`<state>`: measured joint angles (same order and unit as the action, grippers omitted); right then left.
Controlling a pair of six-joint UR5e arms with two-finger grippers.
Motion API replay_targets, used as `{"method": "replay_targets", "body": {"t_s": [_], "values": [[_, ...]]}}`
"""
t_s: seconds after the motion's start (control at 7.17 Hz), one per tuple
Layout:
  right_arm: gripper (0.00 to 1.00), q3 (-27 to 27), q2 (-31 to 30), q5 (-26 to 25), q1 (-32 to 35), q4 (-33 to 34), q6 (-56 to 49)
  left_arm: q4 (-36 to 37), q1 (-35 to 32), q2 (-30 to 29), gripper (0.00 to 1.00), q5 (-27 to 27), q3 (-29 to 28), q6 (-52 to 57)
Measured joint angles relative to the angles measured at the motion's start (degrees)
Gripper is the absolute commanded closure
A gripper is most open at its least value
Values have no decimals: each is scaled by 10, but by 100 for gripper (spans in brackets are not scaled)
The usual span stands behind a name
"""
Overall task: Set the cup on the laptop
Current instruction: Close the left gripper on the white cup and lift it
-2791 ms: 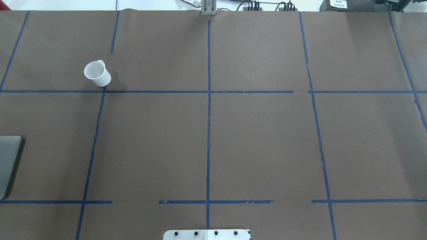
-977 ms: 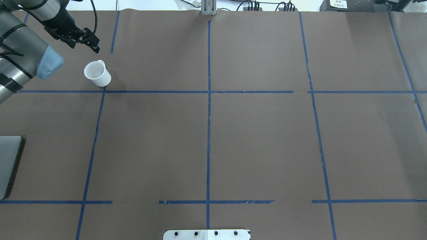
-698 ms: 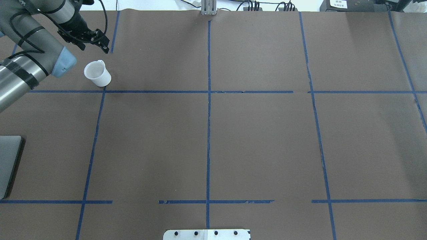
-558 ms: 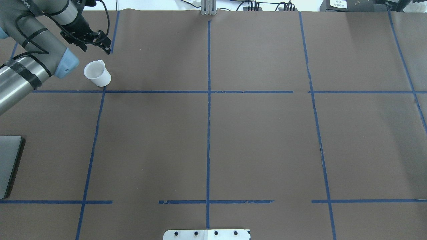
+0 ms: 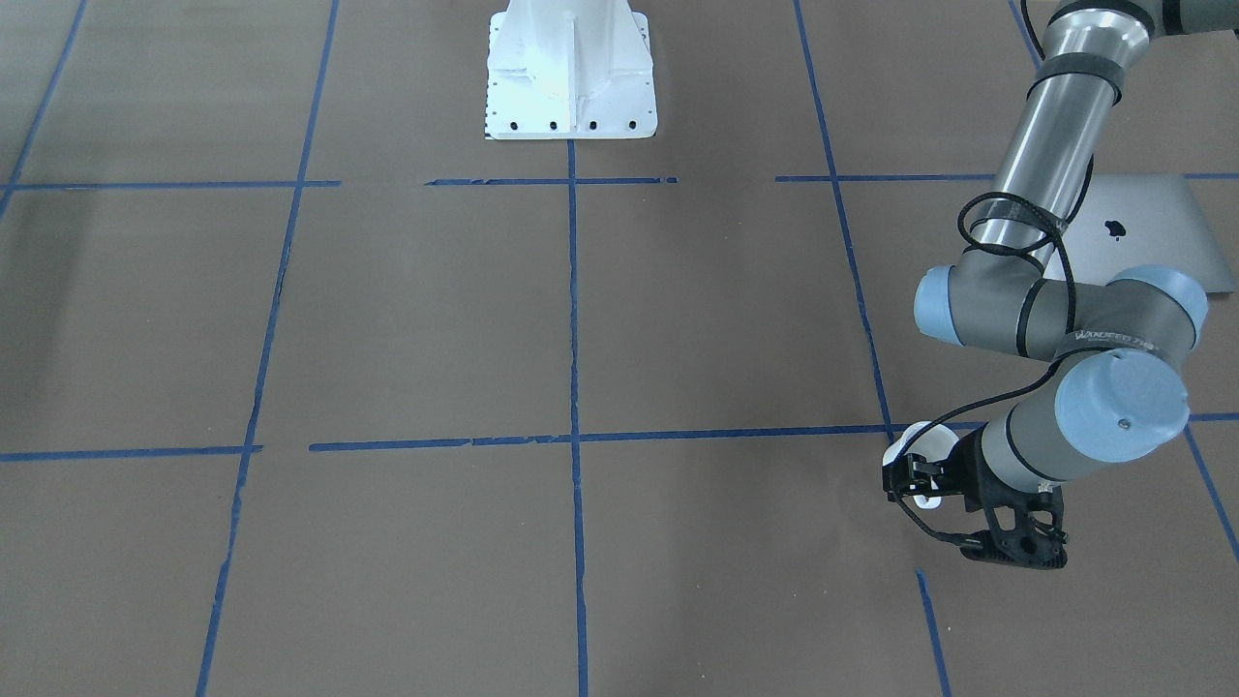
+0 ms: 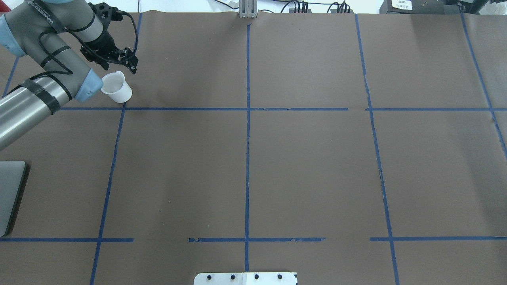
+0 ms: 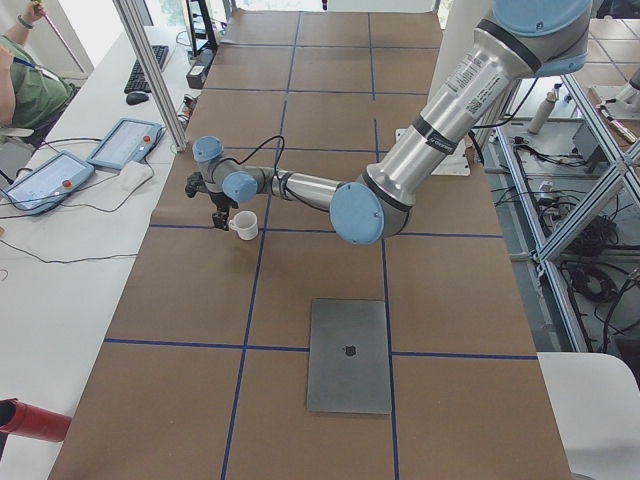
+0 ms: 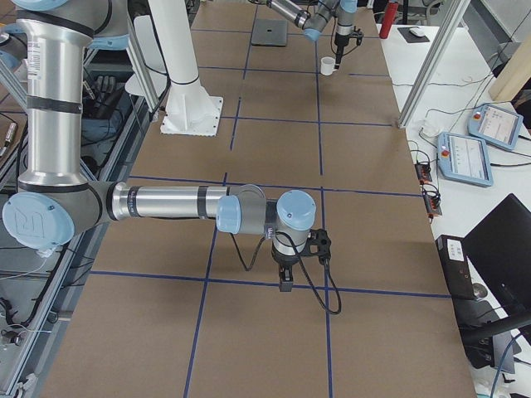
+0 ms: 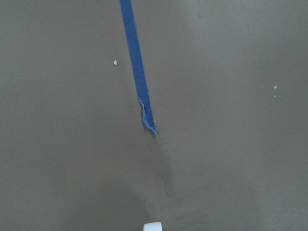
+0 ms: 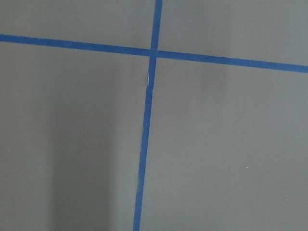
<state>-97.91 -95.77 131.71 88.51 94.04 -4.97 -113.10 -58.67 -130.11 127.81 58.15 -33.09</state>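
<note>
The small white cup [image 6: 117, 89] stands upright at the far left of the table, its handle on the far side. It also shows in the front view [image 5: 918, 444] and the exterior left view [image 7: 243, 225]. My left gripper [image 6: 128, 65] hangs just beyond the cup by its handle, a little above it, and looks open and empty [image 5: 905, 479]. The left wrist view shows only a white sliver of the cup [image 9: 152, 226]. The silver laptop [image 5: 1147, 227] lies closed at the table's left edge, near the robot [image 6: 10, 194]. My right gripper [image 8: 286, 278] shows only in the exterior right view, empty above the table, and I cannot tell whether it is open or closed.
Brown paper with a blue tape grid [image 6: 247, 109] covers the table. The white robot base [image 5: 571, 68] stands at the near middle edge. My left forearm [image 6: 27, 107] passes over the table between cup and laptop.
My left arm has come in from the left, and its gripper has moved right and down towards the cup's handle. The cup and the laptop have not moved.
</note>
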Motion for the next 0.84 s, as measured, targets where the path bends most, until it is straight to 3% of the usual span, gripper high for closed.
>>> {"method": "replay_targets", "body": {"t_s": [0.28,0.56,0.84], "values": [[0,0,0,0,0,0,0,1,2,2,33,0,-1,-6],[0,0,0,0,0,0,0,0,3,3,54,0,-7,-7],[0,0,0,0,0,0,0,0,5,2,100,0,-10,-8]]}}
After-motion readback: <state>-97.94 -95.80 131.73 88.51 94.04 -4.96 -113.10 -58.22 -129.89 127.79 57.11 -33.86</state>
